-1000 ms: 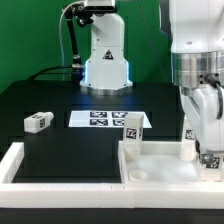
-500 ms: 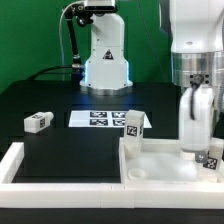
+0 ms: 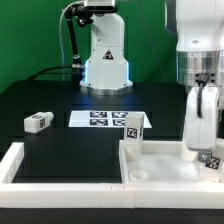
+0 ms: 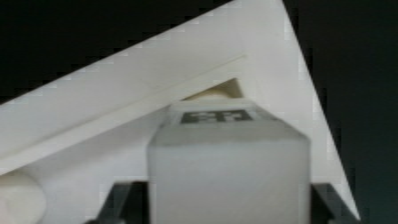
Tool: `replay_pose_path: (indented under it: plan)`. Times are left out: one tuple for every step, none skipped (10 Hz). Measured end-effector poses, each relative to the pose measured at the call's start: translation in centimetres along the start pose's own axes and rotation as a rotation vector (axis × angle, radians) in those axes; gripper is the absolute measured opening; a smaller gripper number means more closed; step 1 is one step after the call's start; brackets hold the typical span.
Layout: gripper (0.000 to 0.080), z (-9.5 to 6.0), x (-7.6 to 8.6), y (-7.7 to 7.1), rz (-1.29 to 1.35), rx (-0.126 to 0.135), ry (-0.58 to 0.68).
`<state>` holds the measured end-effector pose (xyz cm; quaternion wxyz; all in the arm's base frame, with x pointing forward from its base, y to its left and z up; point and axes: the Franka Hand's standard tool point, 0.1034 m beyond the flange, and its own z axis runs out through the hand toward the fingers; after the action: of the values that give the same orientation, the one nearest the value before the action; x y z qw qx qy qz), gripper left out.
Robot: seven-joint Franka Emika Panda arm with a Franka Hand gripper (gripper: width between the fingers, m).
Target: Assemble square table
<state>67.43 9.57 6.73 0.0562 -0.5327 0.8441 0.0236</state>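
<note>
Black tabletop (image 3: 70, 150): end effector (image 3: 207, 155) grips leg block (image 4: 222, 170) at panel (image 3: 160, 172) corner.

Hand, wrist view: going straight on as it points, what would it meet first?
Probably the square panel near its corner socket, reached first by the leg block the hand holds; depth unclear.

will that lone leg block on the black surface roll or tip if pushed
The lone leg block looks flat-faced, so it would probably slide, not roll. Lying low on a long side, it seems unlikely to tip. Small, so probably light.
</note>
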Motion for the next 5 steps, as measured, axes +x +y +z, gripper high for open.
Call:
replay_pose_path:
  plan:
    - [0.0550, 0.00, 0.01, 0.00, -0.001, 0.000, 0.000]
    - [0.0550, 0.01, 0.01, 0.00, -0.001, 0.000, 0.000]
    - [0.0619, 0.01, 0.01, 0.00, -0.001, 0.000, 0.000]
    - [0.0643, 0.01, 0.01, 0.00, -0.001, 0.000, 0.000]
    - [0.0643, 0.02, 0.01, 0.00, -0.001, 0.000, 0.000]
